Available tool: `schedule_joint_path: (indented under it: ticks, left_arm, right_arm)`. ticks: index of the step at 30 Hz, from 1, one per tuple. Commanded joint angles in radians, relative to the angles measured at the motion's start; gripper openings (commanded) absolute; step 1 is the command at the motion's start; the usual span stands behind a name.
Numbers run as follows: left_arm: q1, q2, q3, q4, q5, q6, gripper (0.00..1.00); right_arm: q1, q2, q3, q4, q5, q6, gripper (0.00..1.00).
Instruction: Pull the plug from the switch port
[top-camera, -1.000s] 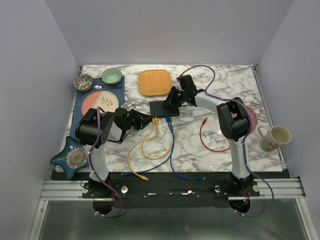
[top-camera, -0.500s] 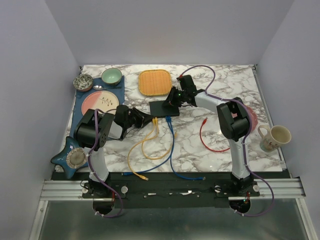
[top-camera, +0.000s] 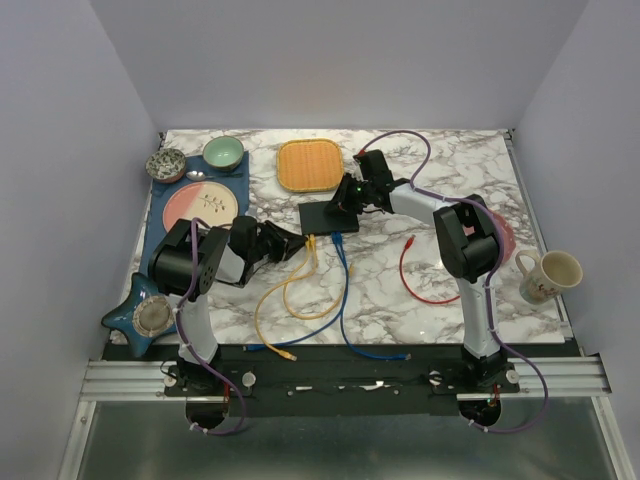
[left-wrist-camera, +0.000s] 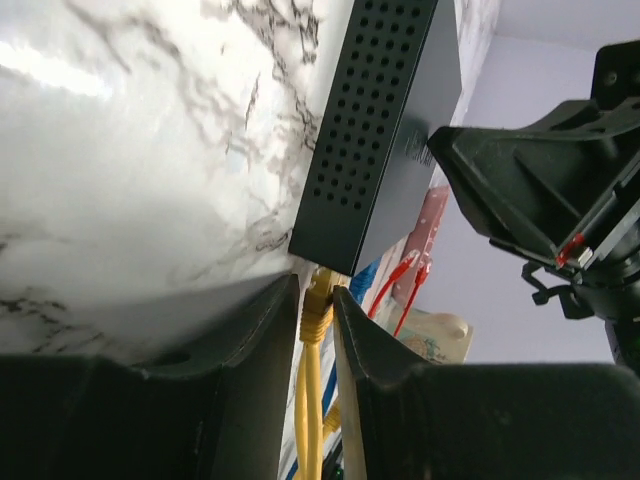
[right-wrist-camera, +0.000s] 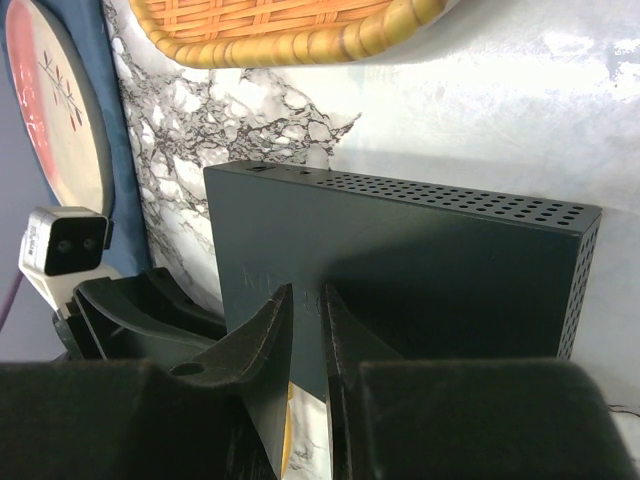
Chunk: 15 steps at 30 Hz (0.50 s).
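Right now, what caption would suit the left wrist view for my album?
Left gripper pinches the yellow plug at the switch's near corner.

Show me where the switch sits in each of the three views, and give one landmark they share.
Top external: the switch lies mid-table, just in front of the woven tray.
Left wrist: the switch slants across the upper centre, perforated side showing.
Right wrist: the switch fills the centre, flat top facing the camera.
Shared landmark: the white marble tabletop beside it.

left claw (left-wrist-camera: 316, 292): pinched, reaching forward | right claw (right-wrist-camera: 304, 292): slightly parted, tips down
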Motion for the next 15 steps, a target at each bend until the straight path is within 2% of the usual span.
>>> schedule_joint_path:
  ticks: [1,15]
  left_arm:
    - [-0.013,0.024,-0.037,-0.045,0.001,0.014,0.38]
    - [-0.013,0.069,0.017,-0.006,-0.008,-0.072,0.38]
  right_arm:
    - [0.003,0.024,-0.030,-0.072,0.027,-0.015,0.26]
    - [0.003,0.021,-0.040,-0.069,0.027,-0.013,0.26]
